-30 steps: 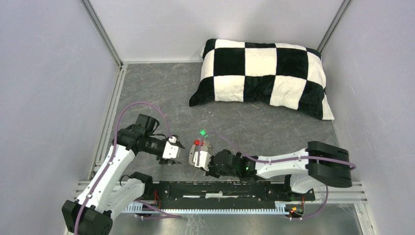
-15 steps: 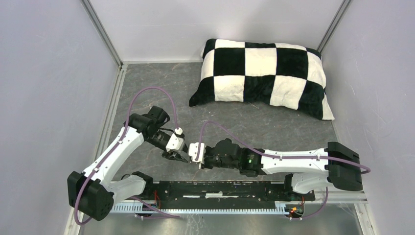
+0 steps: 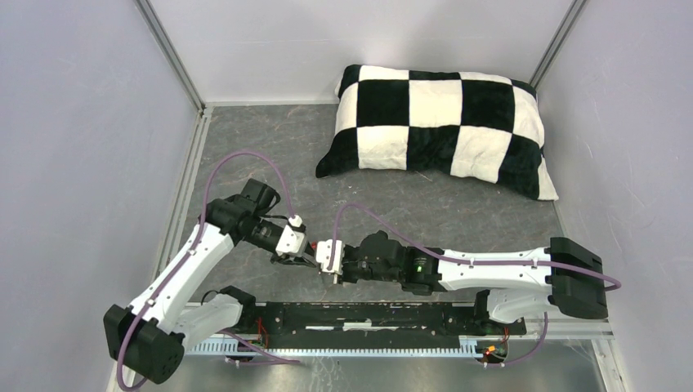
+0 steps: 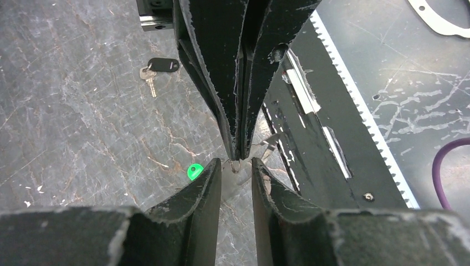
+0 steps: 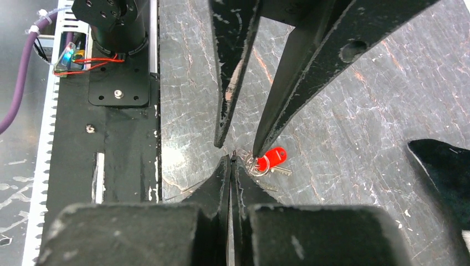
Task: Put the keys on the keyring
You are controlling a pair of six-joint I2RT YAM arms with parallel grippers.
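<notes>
Grippers tip to tip near the front edge, a bunch of keys hanging from the right one.
Top view: left gripper [image 3: 304, 258] and right gripper [image 3: 320, 260] meet nose to nose over the grey table [image 3: 270, 155]; the checked pillow [image 3: 437, 122] lies well apart at the back; only a small red spot of the red key can be made out from here, between the tips. Left wrist: the left fingers stand a narrow gap apart, gripping nothing, with the right gripper's tip just above the gap and a small metal ring [image 4: 235, 165] at that tip; the green key [image 4: 194, 171] hangs just beside one left finger, the black key [image 4: 159, 66] farther off on the table. Right wrist: the right jaws are pressed flat together on the ring; the red key [image 5: 272, 157], ring at its head, hangs just beside their tip, under one left finger.
</notes>
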